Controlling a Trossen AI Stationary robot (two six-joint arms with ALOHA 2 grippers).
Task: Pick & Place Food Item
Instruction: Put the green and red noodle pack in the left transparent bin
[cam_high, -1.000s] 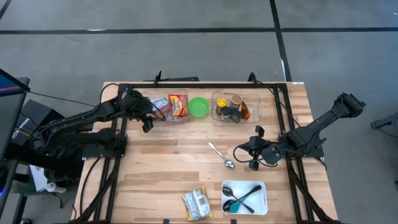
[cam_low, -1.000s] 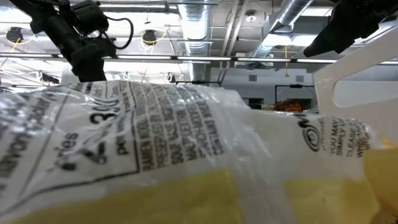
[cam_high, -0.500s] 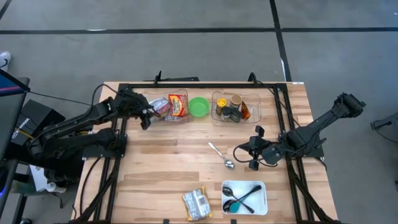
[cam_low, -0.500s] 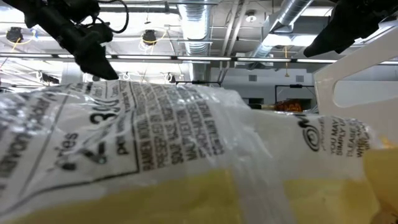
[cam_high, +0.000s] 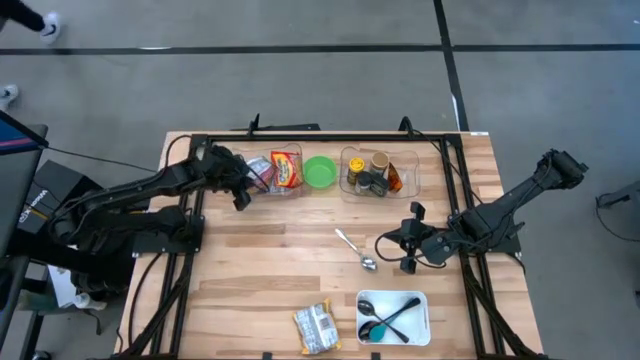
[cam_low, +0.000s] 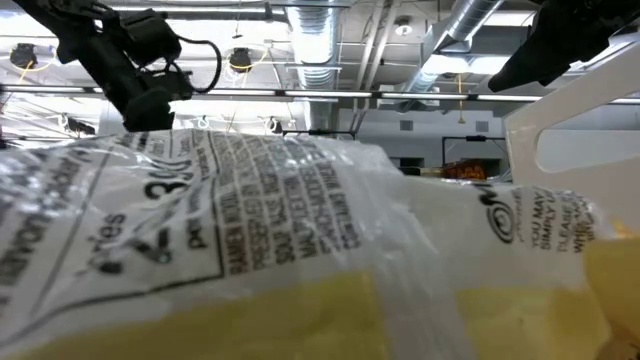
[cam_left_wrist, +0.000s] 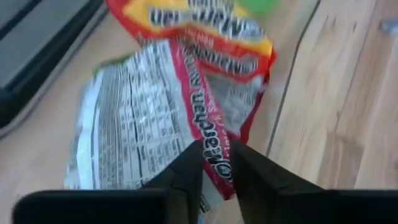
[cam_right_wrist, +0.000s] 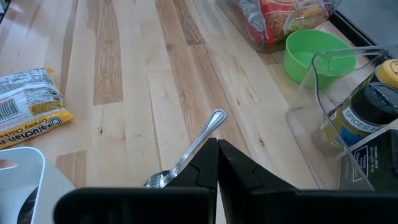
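Between left gripper (cam_left_wrist: 216, 163) fingers — red noodle packet (cam_left_wrist: 186, 93), not yet pinched

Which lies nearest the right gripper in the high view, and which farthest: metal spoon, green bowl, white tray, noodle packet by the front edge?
From the right gripper:
1. Metal spoon, just left of it.
2. White tray, toward the front edge.
3. Green bowl.
4. Noodle packet, farthest.

The left gripper (cam_high: 240, 192) reaches the clear bin (cam_high: 290, 151) of red noodle packets (cam_high: 285, 170) at far left, while the right gripper (cam_high: 408, 238) rests beside the spoon (cam_high: 355, 249).
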